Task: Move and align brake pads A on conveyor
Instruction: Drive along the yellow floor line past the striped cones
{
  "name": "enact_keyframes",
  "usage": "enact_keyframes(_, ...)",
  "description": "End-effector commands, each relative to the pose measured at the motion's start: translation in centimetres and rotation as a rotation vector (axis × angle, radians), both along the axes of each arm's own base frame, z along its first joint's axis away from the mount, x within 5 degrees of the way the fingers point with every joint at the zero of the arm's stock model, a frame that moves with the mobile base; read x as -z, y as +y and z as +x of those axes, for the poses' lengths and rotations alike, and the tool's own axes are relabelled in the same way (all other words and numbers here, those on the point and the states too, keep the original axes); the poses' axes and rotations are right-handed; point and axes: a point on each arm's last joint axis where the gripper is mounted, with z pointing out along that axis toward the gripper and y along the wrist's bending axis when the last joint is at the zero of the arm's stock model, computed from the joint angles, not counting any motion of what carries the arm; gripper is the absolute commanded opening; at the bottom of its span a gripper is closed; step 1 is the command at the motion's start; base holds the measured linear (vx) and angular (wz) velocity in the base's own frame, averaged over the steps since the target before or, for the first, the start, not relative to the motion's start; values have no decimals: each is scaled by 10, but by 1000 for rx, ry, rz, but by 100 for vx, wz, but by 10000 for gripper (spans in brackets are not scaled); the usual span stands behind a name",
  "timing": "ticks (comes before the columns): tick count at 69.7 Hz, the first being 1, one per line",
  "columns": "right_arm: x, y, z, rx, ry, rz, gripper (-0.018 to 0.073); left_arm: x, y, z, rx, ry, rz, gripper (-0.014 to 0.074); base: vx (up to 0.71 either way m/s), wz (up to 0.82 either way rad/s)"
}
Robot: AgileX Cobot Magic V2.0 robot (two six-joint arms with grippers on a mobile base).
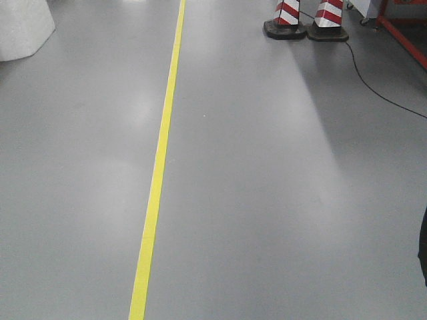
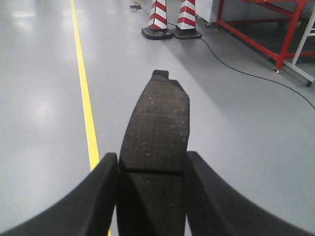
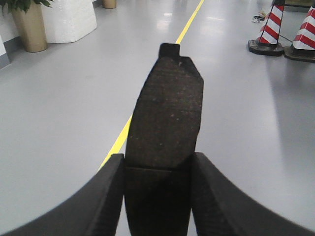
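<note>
My left gripper [image 2: 151, 162] is shut on a dark-grey brake pad [image 2: 158, 123]; the pad juts forward between the fingers, its thin groove level with the fingertips. A second brake pad [image 3: 170, 113] is held the same way by my right gripper [image 3: 157, 162], shut on its sides. Both pads hang in the air above a grey floor. The conveyor is out of view in every frame. The front view shows neither gripper nor any pad.
A yellow floor line [image 1: 159, 167] runs away ahead over the grey floor. Two red-and-white cones [image 1: 305, 19] stand at the far right with a black cable [image 1: 373, 87] trailing from them. A red metal frame [image 2: 275, 29] stands right; a white block [image 3: 69, 19] and potted plant [image 3: 27, 24] stand left.
</note>
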Motion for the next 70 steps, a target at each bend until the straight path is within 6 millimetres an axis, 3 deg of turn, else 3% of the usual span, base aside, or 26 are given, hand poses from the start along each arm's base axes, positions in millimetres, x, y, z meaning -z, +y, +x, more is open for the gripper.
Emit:
enact_keyframes(1,-18,2,1,-24,-120,15,111,-16,-1,2,3,-102,-36,104,49,-5)
enact_keyframes(70,-18,2,1,-24,-120,15,111,-16,-1,2,3,-102,-36,104,53,0)
